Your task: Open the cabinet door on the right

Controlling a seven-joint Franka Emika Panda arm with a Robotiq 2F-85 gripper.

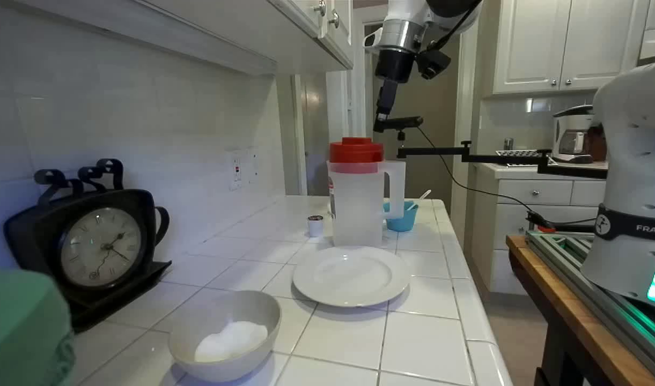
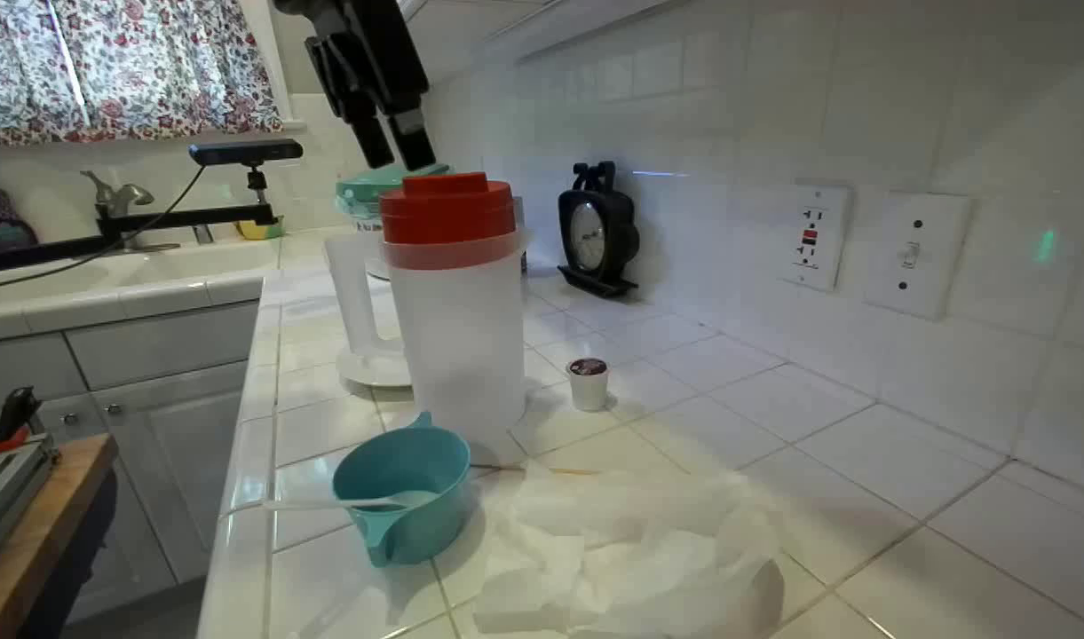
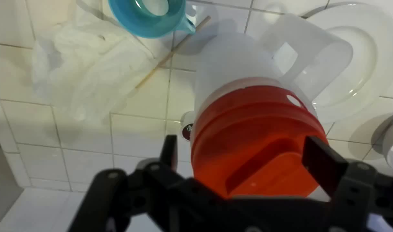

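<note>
the cabinet door (image 1: 342, 32) is high up in an exterior view, left of the arm (image 1: 402, 35) and above the far part of the desk (image 1: 338, 335); it shows at a steep slant, with a small metal knob (image 1: 334, 20) near its lower corner. the claw (image 2: 399, 158) points down at a tilt, its two fingers (image 3: 322, 164) spread with a clear gap between them. it is above the red lid (image 1: 356, 151) of the pitcher (image 1: 357, 209) and looks to be apart from it. the pitcher stands upright; just on its near side lies a white plate (image 1: 351, 274), and nearer still, to the left, a bowl (image 1: 225, 308) with something white (image 1: 233, 340) in it. a black clock (image 1: 102, 246) stands at the left by the wall (image 1: 188, 134), and a small pod cup (image 1: 315, 227) just left of the pitcher. in an exterior view a crumpled white sheet (image 2: 630, 541) lies right of a blue cup (image 2: 422, 524) with a white spoon (image 2: 328, 503) in it. in the wrist view a thin wooden stick (image 3: 173, 53) reaches from beside the cup toward the sheet.
</note>
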